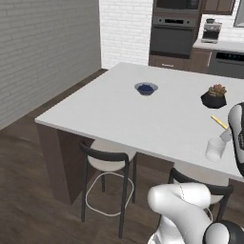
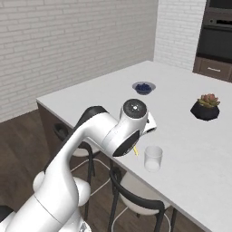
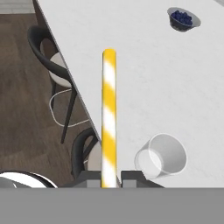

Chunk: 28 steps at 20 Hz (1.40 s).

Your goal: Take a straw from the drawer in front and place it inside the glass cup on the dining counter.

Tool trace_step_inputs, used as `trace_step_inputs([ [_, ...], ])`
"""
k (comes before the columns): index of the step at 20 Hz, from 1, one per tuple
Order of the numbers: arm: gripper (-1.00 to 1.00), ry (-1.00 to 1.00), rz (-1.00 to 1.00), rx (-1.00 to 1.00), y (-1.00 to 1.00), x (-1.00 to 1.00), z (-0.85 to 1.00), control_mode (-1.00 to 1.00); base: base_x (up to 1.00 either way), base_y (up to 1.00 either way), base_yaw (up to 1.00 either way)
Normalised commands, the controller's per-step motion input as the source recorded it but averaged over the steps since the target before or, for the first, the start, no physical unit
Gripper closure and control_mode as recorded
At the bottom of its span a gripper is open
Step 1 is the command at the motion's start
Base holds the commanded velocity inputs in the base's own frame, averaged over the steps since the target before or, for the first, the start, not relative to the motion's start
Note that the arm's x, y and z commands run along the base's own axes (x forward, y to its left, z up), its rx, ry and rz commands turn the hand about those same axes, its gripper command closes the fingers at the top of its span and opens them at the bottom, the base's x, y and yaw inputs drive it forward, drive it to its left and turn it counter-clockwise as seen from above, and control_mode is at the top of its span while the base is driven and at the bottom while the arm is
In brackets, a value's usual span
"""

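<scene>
My gripper (image 3: 109, 178) is shut on the lower end of the straw (image 3: 108, 109), a slim stick striped yellow and white that points away from the hand over the dining counter (image 3: 144, 74). The glass cup (image 3: 162, 155) stands empty and upright on the white top near its front edge, just right of the straw in the hand view. From the left base, the straw (image 1: 219, 122) slants above and beyond the glass cup (image 1: 215, 149). From the right base, a yellow bit of the straw (image 2: 136, 151) shows beside the glass cup (image 2: 153, 158). The drawer is out of view.
A clear grey bowl of dark blue berries (image 1: 146, 88) sits mid-counter and a black plant pot (image 1: 214, 97) further right. Black-framed stools (image 1: 107, 164) are tucked under the counter's near edge. Ovens and dark cabinets (image 1: 174, 33) line the far wall, with a brick wall to the left.
</scene>
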Motion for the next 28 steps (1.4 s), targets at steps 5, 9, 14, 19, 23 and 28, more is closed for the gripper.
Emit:
trace_step_inputs([
  [5, 1.00, 0.00, 0.00, 0.00, 0.00, 0.00, 0.00, 1.00, 0.23, 0.00, 0.00],
  [9, 1.00, 0.00, 0.00, 0.00, 0.00, 0.00, 0.00, 1.00, 0.00, 0.00, 0.00],
  [14, 1.00, 0.00, 0.00, 0.00, 0.00, 0.00, 0.00, 1.00, 0.00, 0.00, 0.00],
  [19, 1.00, 0.00, 0.00, 0.00, 0.00, 0.00, 0.00, 1.00, 0.00, 0.00, 0.00],
  [23, 1.00, 0.00, 0.00, 0.00, 0.00, 0.00, 0.00, 1.00, 0.00, 0.00, 0.00],
  [28, 1.00, 0.00, 0.00, 0.00, 0.00, 0.00, 0.00, 1.00, 0.00, 0.00, 0.00],
])
